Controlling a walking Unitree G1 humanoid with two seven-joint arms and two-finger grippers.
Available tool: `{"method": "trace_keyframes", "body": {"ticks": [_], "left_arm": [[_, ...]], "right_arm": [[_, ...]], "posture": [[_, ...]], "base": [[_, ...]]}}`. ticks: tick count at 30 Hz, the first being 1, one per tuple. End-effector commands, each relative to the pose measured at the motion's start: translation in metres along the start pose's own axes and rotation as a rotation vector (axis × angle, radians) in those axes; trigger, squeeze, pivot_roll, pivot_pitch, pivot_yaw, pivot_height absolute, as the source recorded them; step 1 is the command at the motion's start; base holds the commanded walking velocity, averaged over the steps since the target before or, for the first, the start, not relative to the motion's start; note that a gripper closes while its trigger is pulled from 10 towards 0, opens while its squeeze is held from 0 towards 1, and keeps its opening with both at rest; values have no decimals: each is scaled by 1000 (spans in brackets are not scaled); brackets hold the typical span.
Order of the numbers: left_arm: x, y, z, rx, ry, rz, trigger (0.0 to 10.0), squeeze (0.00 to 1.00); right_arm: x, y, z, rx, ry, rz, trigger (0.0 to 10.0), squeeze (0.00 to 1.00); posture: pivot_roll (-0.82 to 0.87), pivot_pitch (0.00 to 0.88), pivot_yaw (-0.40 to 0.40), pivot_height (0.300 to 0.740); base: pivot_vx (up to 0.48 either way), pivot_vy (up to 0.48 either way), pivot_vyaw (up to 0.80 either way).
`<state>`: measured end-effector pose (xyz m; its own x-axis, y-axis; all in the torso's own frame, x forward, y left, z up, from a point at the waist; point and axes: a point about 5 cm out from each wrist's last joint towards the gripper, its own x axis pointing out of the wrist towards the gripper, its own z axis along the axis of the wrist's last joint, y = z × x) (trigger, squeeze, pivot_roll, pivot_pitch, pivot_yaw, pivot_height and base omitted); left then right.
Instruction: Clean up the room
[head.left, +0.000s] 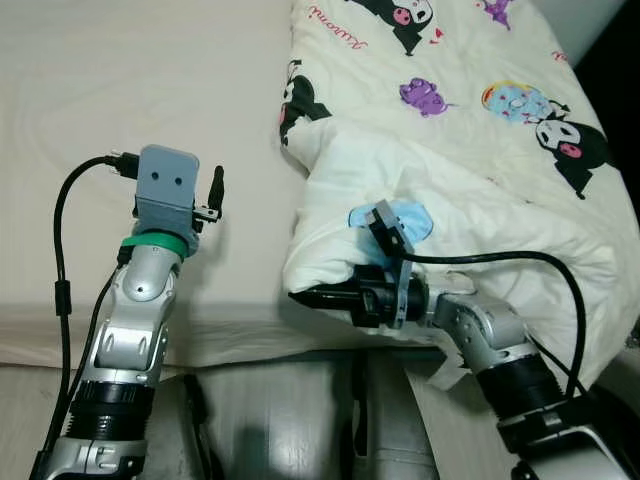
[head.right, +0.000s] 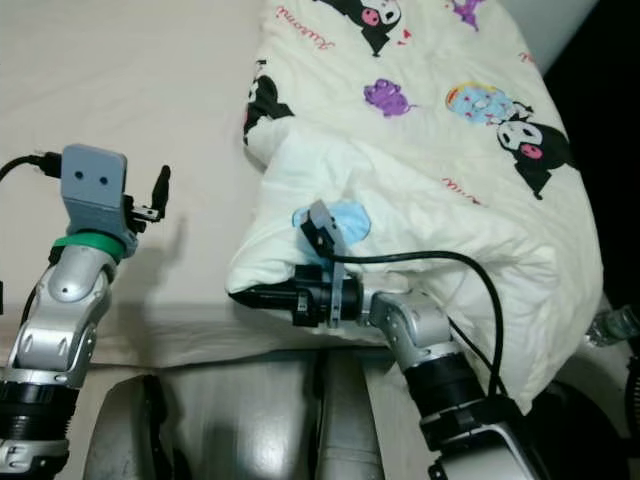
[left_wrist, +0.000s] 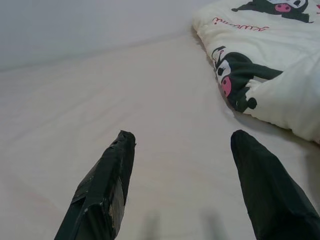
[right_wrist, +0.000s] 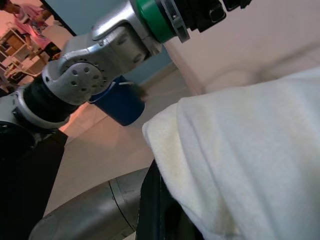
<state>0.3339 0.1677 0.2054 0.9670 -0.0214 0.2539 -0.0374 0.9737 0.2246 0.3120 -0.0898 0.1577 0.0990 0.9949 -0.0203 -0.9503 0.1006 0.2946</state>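
A white quilt (head.left: 470, 160) printed with cartoon figures lies bunched on the right half of a bed with a cream sheet (head.left: 130, 90). My right gripper (head.left: 300, 296) reaches leftward along the bed's near edge and is shut on the quilt's near corner. The cloth (right_wrist: 250, 165) drapes over its lower finger (right_wrist: 150, 210) and hides the other. My left gripper (left_wrist: 182, 135) hovers open just above the bare sheet, left of the quilt. One of its fingers (head.left: 216, 188) stands beside the grey wrist camera box (head.left: 165, 180).
The bed's front edge (head.left: 230, 345) runs just before my legs (head.left: 300, 420), with pale floor below. A blue bin (right_wrist: 120, 102) stands on the floor beyond my left arm. Black cables loop from both wrists. The quilt's right side overhangs the bed near a dark gap.
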Motion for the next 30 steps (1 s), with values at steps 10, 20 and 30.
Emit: {"method": "trace_keyframes", "body": {"ticks": [10,20,30], "left_arm": [[-1,-16,-3,-14,19,-62,10000,0],[-1,-21,-3,-20,15,-78,10000,0],[-1,-23,-2,-16,13,-92,10000,0]], "right_arm": [[-13,46,-25,133,104,136,10000,0],[-20,77,3,151,34,220,10000,0],[-25,82,74,-19,-238,189,10000,0]], "posture": [[-70,140,-21,540],[-80,140,-14,540],[-82,154,-9,540]], "base": [[0,0,0],[0,0,0],[0,0,0]]}}
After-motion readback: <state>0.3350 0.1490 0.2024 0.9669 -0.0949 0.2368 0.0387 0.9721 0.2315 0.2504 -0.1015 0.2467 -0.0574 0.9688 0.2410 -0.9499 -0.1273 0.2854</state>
